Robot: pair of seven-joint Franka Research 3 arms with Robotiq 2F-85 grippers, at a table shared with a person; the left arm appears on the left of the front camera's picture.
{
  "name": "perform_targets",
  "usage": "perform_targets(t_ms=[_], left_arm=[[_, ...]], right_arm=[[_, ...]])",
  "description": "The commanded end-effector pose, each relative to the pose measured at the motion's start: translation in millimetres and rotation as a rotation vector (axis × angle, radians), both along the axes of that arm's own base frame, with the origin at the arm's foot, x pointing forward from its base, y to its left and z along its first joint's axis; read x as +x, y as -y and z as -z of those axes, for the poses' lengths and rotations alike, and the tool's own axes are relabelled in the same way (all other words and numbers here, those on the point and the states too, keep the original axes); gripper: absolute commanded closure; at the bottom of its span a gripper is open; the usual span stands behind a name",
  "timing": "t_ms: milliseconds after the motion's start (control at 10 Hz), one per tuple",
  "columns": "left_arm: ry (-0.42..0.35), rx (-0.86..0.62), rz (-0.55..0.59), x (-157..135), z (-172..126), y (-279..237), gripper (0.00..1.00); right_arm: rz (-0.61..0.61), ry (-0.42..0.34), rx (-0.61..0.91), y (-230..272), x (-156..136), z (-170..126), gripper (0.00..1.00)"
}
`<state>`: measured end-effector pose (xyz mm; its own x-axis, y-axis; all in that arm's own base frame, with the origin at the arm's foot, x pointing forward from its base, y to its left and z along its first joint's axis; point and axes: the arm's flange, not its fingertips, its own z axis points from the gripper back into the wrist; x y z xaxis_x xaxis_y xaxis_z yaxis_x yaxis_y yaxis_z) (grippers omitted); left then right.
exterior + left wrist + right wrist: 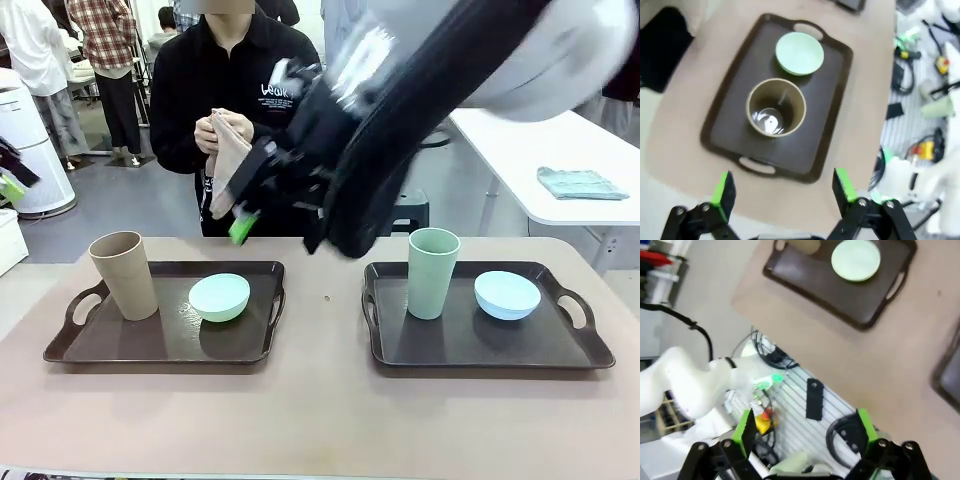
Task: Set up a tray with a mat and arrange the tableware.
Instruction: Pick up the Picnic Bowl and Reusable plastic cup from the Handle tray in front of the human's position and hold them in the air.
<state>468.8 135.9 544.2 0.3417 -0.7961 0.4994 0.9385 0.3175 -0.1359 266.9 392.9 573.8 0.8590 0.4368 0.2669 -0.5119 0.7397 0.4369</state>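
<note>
Two dark trays on the tan surface (320, 425), seen across to a person at the far side. Left tray (140, 345): tan cup (123, 275) upright at its left, mint green bowl (219, 297) just beside it on the right; right tray (450, 345): pale green cup (432, 272) upright, light blue bowl (506, 295) just beside it; neither tray carries a mat. The person's hands (215, 130) hold a folded beige cloth (230, 170), probably the mat, clear of the surface. Left claw (782, 184): fingers spread wide, nothing between them, hovering high beyond one handle end of the left tray; right claw (805, 427): likewise wide apart and empty, high over the surface's edge, well apart from all tableware. Handling, as judged: cups and bowls look light, stiff and smooth, hence liable to slip or tip; each cup narrows toward its base, so a hold across the body below the rim, or one finger inside the rim wall, seems soundest; the shallow bowls offer only the rim; the cloth is limp, best pinched at an edge.
</note>
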Motion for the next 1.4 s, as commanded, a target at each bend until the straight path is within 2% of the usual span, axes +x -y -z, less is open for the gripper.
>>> perform_targets(t_ms=[0, 100, 200, 300, 900, 1100, 1300], left_arm=[[0.021, -0.020, 0.265, 20, 17, -4, 0.00], [0.004, -0.047, 0.329, 24, 35, 4, 0.00], [0.000, -0.075, 0.358, 19, 40, 10, 0.00], [0.007, -0.026, 0.241, 18, 37, 10, 0.00], [0.001, -0.030, 0.262, 17, 40, 5, 0.00], [0.063, -0.093, 0.416, 6, 47, -23, 0.00], [0.137, -0.175, 0.488, 1, 62, -62, 0.00]], right_arm=[[0.035, 0.158, -0.114, -50, 28, 3, 0.00], [0.039, 0.204, -0.127, -64, 34, 12, 0.00], [0.004, 0.167, -0.050, -65, 36, 12, 0.00], [-0.013, 0.147, -0.078, -46, 17, 15, 0.00], [-0.033, 0.160, -0.071, -52, 23, 11, 0.00], [0.115, 0.169, -0.091, -59, 24, 26, 0.00], [0.291, 0.211, -0.197, -68, 36, 45, 0.00]])
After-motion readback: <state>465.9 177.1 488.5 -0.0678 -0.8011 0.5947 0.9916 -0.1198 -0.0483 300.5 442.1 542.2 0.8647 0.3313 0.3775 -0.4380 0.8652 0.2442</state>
